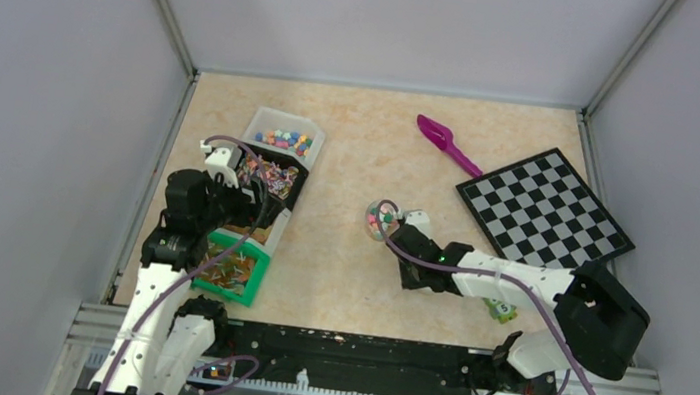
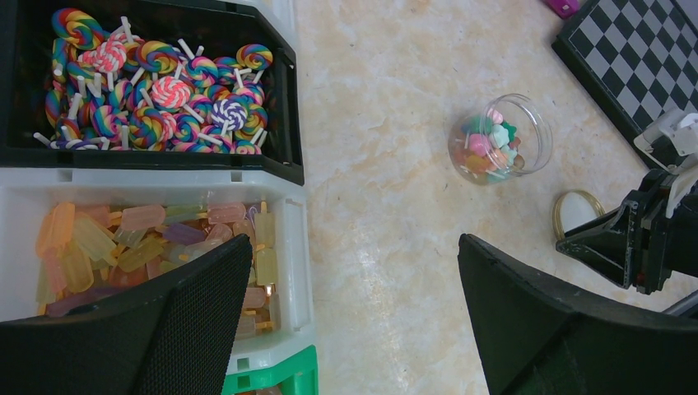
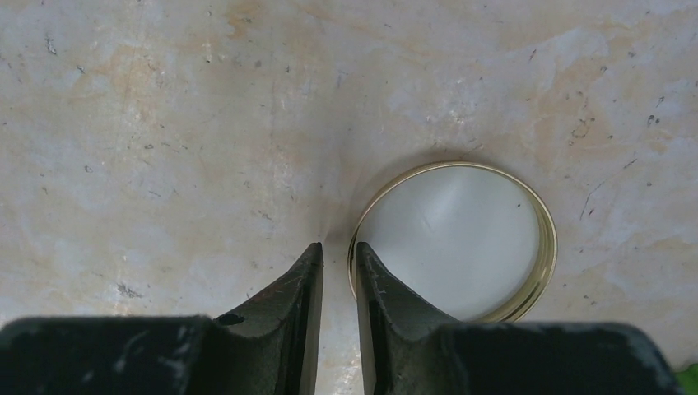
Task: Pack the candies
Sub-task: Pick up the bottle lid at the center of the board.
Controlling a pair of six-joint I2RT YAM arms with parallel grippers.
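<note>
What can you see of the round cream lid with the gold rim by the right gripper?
The round cream lid has a thin, gold-coloured, metal-looking rim and a smooth pale inside. It lies flat on the marbled beige table, apparently hollow side up, apart from the clear jar that holds candies. The right gripper has its nearly closed fingertips at the lid's edge, with one fingertip overlapping the rim. I cannot tell whether they pinch it.

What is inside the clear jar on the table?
The clear jar holds a small heap of mixed candies, pink, green and orange. Pieces beneath the top ones are covered. Its lid is off.
</note>
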